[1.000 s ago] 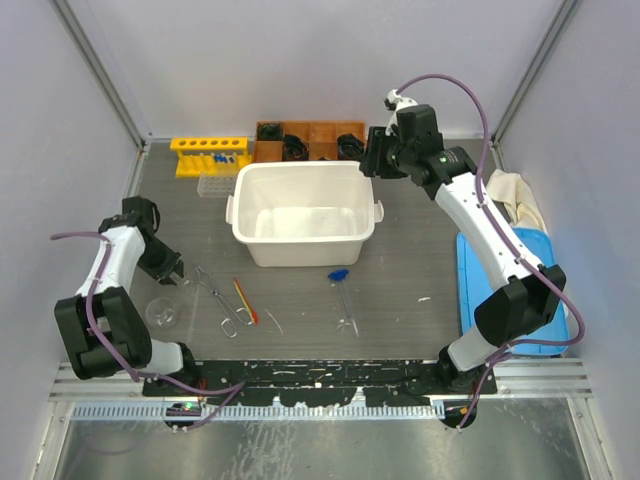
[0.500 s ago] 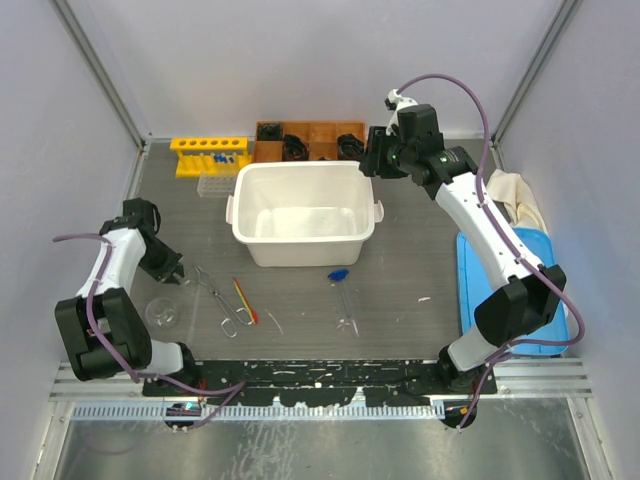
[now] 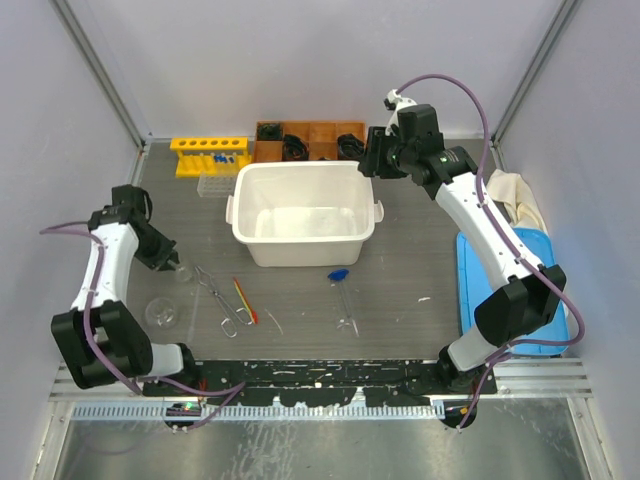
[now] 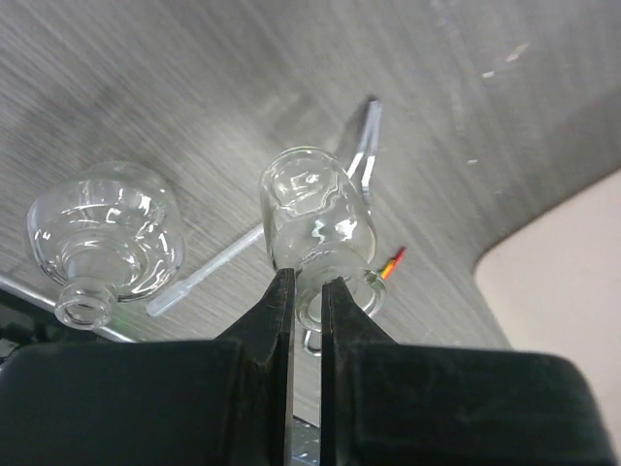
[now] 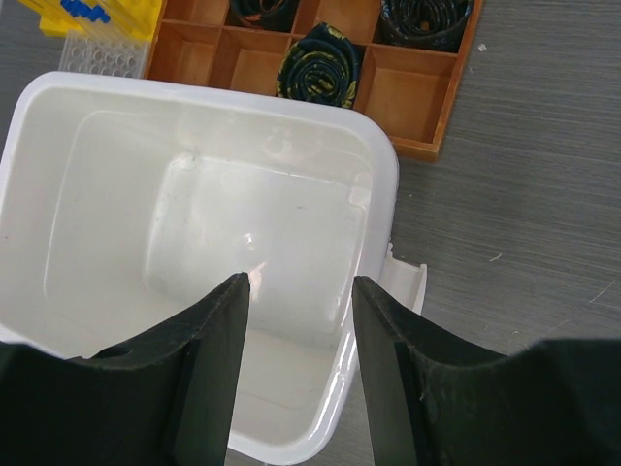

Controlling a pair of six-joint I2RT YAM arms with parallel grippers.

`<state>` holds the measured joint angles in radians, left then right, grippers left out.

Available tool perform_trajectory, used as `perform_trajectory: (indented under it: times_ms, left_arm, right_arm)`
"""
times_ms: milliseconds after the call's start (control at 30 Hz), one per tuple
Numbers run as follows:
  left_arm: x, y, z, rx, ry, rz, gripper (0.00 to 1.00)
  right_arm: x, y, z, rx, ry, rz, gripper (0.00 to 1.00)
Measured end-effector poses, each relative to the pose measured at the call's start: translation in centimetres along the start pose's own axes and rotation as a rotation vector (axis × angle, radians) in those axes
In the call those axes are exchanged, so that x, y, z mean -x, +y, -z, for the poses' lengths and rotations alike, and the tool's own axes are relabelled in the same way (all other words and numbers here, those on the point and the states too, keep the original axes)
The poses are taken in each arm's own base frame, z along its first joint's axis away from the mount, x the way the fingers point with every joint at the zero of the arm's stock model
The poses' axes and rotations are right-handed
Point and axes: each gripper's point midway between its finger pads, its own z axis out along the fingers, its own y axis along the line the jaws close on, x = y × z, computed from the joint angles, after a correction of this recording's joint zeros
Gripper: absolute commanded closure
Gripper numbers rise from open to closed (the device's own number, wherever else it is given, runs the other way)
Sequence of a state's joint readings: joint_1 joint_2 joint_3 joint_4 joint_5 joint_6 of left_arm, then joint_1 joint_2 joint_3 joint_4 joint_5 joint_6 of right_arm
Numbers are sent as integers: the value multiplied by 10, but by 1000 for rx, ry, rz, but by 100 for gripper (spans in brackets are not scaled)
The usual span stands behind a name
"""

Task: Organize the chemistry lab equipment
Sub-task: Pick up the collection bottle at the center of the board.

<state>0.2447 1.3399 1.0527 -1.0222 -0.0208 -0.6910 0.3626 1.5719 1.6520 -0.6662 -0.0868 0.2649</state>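
Note:
My left gripper [image 4: 306, 291] is shut on the neck of a small clear glass flask [image 4: 315, 209], held a little above the table at the left [image 3: 177, 267]. A second glass flask [image 4: 102, 238] lies on the table beside it [image 3: 163, 312]. Metal tongs [image 3: 215, 295], a thin red-orange stick [image 3: 243, 300] and a blue-bulb dropper [image 3: 341, 288] lie in front of the white tub [image 3: 246, 238]. The yellow tube rack [image 3: 208, 155] with blue-capped tubes stands at the back left. My right gripper [image 5: 301, 286] hangs open and empty over the tub's far right corner [image 3: 372, 160].
A wooden divided box [image 3: 320, 135] holding dark rolled items sits behind the tub. A clear plastic tube tray [image 3: 213, 186] lies next to the rack. A blue tray [image 3: 475, 290] and a cream cloth [image 3: 515, 200] lie along the right edge.
My left gripper has shut on the flask's neck and moved slightly up and back with it. The right arm has not moved.

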Motion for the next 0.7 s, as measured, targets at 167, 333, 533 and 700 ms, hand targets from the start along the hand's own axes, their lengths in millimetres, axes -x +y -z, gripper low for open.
perform_trajectory:
  times_ms: [167,333,533,700]
  left_arm:
    - [23,-26,36,-102,-78,20,100]
    - [41,-51,72,-196,-130,44,100]
    - [64,-100,136,-351,-239,29,100]
    - [60,-147,165,-428,-251,-41,100]
  right_arm:
    - [-1,2,0,12,4,-1,47]
    - [-1,3,0,15,4,-2,47]
    - [-1,3,0,16,4,-3,47]
    - [-1,3,0,16,4,-3,47]
